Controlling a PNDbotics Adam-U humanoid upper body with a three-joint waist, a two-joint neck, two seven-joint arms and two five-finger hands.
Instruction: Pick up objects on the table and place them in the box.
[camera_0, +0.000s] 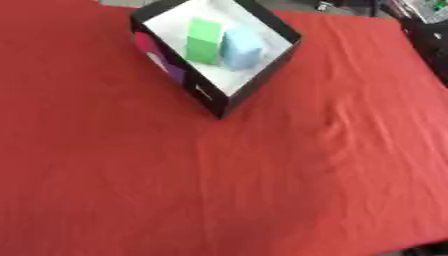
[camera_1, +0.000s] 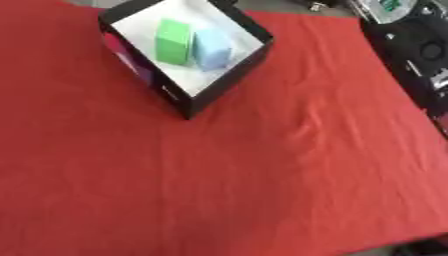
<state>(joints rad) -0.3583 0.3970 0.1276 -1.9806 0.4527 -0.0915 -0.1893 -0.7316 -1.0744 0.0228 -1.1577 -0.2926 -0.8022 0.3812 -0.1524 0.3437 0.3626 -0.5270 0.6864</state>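
Note:
A black box (camera_0: 229, 102) with a white inside stands at the far middle-left of the red tablecloth (camera_0: 262, 180), turned with one corner toward me. Inside it lie a green block (camera_0: 204, 41) and, right beside it, a light blue block (camera_0: 241, 48). The two blocks touch. Neither of my hands shows in either view. No loose object lies on the cloth in view.
The box's outer wall carries pink and purple print (camera_0: 157, 55). My right arm shows at the table's right edge. A small crease (camera_0: 331, 125) runs through the cloth right of the box.

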